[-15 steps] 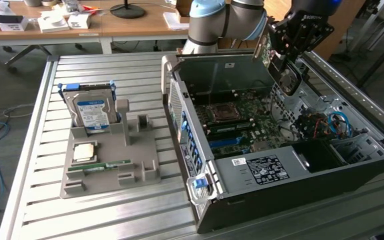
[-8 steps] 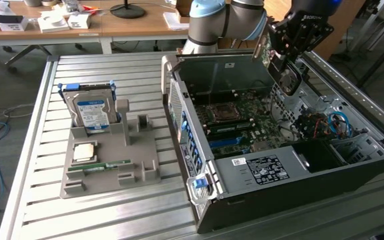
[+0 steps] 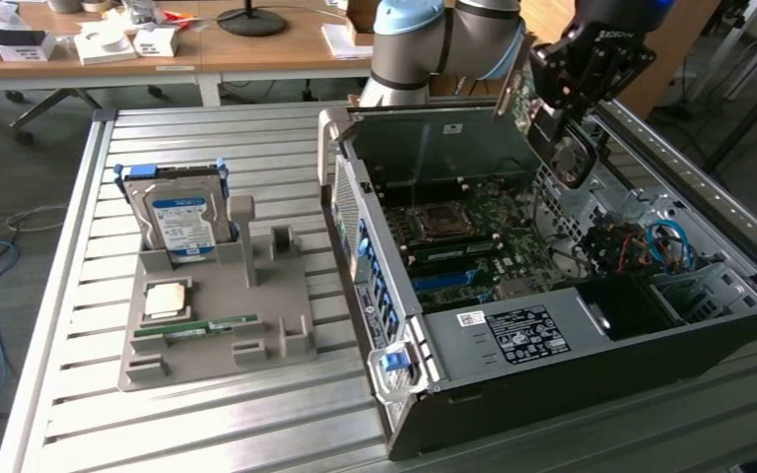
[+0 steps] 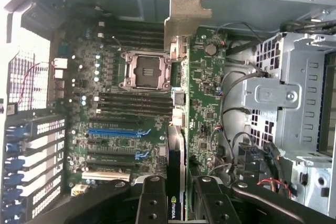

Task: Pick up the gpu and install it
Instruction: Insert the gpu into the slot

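Claw (image 4: 176, 187) is clamped on 1 gpu (image 4: 177, 145), holding it edge-down above the motherboard (image 3: 484, 236) inside the open case (image 3: 511, 335) on the bench (image 3: 221, 414).

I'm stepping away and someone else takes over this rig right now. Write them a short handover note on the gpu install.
Gripper: shut on the gpu, which it holds on edge.
Gpu: held over the open computer case, above the motherboard, touching no slot that I can see.
Done: the pick-up.
Left: the card is not yet seated; the blue slot is bare.
Elsewhere: the hard drive and the memory stick sit on the grey holder at the exterior view's left.
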Robot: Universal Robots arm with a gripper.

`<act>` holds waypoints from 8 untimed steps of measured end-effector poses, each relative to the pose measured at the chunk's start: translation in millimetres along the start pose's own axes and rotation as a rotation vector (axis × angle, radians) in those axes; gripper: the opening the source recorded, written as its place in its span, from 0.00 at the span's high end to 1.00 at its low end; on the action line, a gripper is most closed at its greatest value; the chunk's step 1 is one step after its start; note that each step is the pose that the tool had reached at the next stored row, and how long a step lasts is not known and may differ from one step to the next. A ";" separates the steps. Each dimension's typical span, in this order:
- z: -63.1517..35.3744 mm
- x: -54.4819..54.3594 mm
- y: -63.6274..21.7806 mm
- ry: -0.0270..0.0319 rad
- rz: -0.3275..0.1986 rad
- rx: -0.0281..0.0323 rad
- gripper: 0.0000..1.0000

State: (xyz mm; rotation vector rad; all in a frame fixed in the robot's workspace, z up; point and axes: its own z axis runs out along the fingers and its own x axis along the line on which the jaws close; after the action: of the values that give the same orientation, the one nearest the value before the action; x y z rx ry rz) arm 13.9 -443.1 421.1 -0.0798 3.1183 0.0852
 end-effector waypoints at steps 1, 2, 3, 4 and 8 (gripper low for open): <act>0.0 0.0 0.0 0.0006 -0.010 0.0006 0.74; 0.0 0.0 0.0 0.0012 -0.020 0.0012 0.74; 0.0 0.0 0.0 0.0019 -0.032 0.0020 0.74; 0.0 0.0 0.0 0.0025 -0.042 0.0030 0.74; 0.0 0.0 0.0 0.0052 -0.086 0.0079 0.74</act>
State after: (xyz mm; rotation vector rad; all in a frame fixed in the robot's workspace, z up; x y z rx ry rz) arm 13.9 -443.1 421.1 -0.2147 3.1149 0.0712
